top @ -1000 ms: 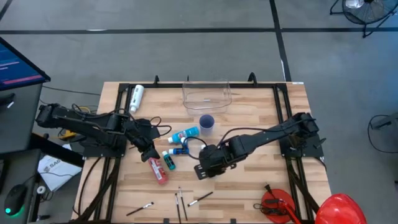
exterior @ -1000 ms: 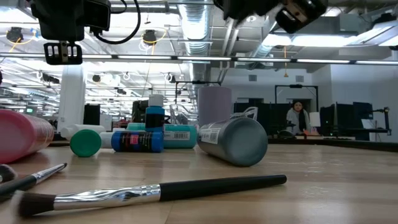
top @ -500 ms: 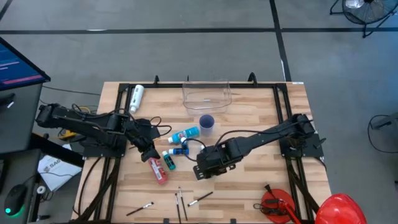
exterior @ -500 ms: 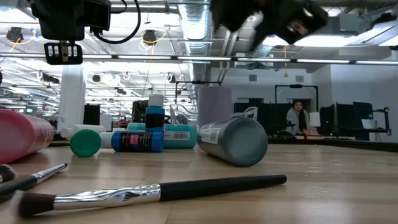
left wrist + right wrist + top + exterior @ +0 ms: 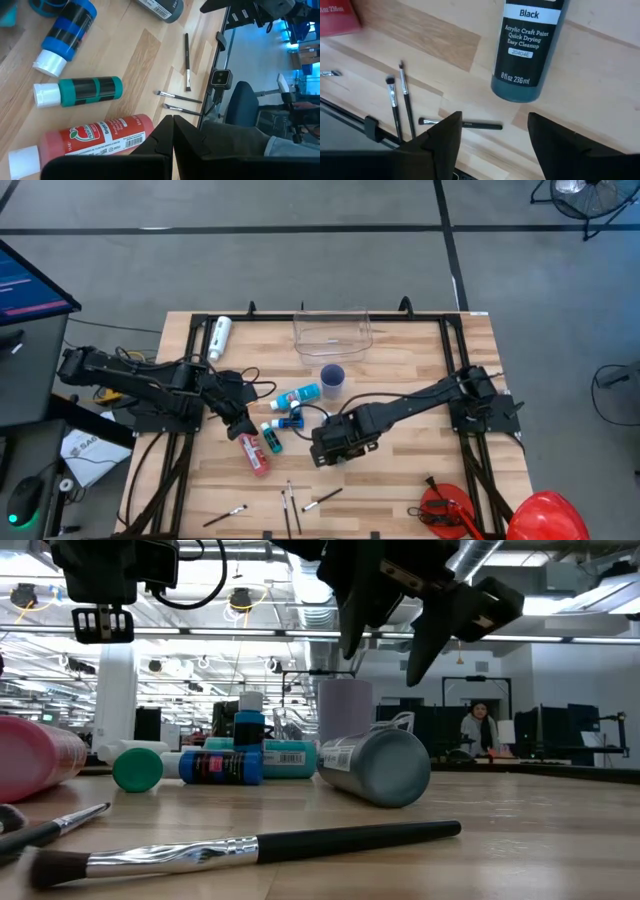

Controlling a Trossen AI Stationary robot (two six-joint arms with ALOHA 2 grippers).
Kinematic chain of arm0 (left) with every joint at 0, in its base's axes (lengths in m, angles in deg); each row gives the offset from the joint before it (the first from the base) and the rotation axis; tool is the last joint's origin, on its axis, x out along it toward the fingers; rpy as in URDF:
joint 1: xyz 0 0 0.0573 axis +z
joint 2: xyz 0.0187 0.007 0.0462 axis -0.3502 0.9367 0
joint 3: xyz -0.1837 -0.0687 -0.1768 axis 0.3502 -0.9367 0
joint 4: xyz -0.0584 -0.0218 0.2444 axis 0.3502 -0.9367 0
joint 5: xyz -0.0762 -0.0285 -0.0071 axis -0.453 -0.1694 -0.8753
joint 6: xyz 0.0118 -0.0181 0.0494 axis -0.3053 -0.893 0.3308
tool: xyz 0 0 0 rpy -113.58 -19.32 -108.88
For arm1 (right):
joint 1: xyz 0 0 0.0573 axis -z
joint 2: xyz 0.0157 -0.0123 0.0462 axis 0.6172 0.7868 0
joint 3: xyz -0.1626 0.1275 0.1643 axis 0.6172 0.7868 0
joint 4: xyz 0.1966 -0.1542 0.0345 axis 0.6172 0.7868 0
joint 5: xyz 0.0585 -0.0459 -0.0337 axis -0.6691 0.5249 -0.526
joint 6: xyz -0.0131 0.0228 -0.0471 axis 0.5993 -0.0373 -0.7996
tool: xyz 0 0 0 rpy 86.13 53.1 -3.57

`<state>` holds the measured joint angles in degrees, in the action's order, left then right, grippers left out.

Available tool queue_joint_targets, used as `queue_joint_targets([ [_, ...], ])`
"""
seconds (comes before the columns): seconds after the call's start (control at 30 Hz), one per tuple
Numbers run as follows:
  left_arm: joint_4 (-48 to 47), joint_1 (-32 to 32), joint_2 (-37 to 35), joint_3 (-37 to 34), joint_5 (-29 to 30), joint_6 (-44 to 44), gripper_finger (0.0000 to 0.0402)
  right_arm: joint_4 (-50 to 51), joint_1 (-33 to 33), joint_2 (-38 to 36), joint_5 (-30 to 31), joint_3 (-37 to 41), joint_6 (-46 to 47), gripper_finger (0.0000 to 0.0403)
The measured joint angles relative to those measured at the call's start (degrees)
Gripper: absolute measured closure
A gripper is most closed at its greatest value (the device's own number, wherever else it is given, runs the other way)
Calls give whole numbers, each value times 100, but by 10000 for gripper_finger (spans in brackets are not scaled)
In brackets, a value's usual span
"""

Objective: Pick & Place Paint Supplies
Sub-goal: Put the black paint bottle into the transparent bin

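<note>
My right gripper point(image 5: 390, 635) point(image 5: 492, 142) hangs open above a black paint bottle point(image 5: 527, 45) point(image 5: 375, 765) that lies on its side on the table, and touches nothing. In the high view my right gripper point(image 5: 328, 450) covers that bottle. My left gripper point(image 5: 240, 430) point(image 5: 172, 145) stays shut and empty above a red bottle point(image 5: 255, 455) point(image 5: 95, 137). A teal bottle point(image 5: 270, 438), a small blue one point(image 5: 288, 421) and a larger light blue one point(image 5: 298, 395) lie between the arms. A white bottle point(image 5: 220, 337) lies at the far left. Thin brushes point(image 5: 290, 502) point(image 5: 395, 105) lie near the front edge.
A clear plastic tub point(image 5: 332, 332) stands at the far middle of the table, and a small blue-purple cup point(image 5: 332, 378) in front of it. A red tool point(image 5: 445, 510) lies at the near right corner. A person point(image 5: 478, 730) sits in the room behind.
My right gripper has come down toward the black bottle, shifted slightly toward the table's left, and opened its fingers. The bottles and brushes lie where they were.
</note>
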<state>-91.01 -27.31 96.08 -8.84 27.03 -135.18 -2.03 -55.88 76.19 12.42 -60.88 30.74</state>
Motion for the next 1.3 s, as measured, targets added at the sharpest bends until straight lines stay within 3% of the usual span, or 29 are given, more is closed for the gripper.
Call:
queue_joint_targets([
  [0.33,12,2,0,0,0,-2,399,-821,58,0,-57,0,-398,194],
  [1.3,12,1,0,0,2,0,399,-1353,82,-4,-102,-2,-606,232],
])
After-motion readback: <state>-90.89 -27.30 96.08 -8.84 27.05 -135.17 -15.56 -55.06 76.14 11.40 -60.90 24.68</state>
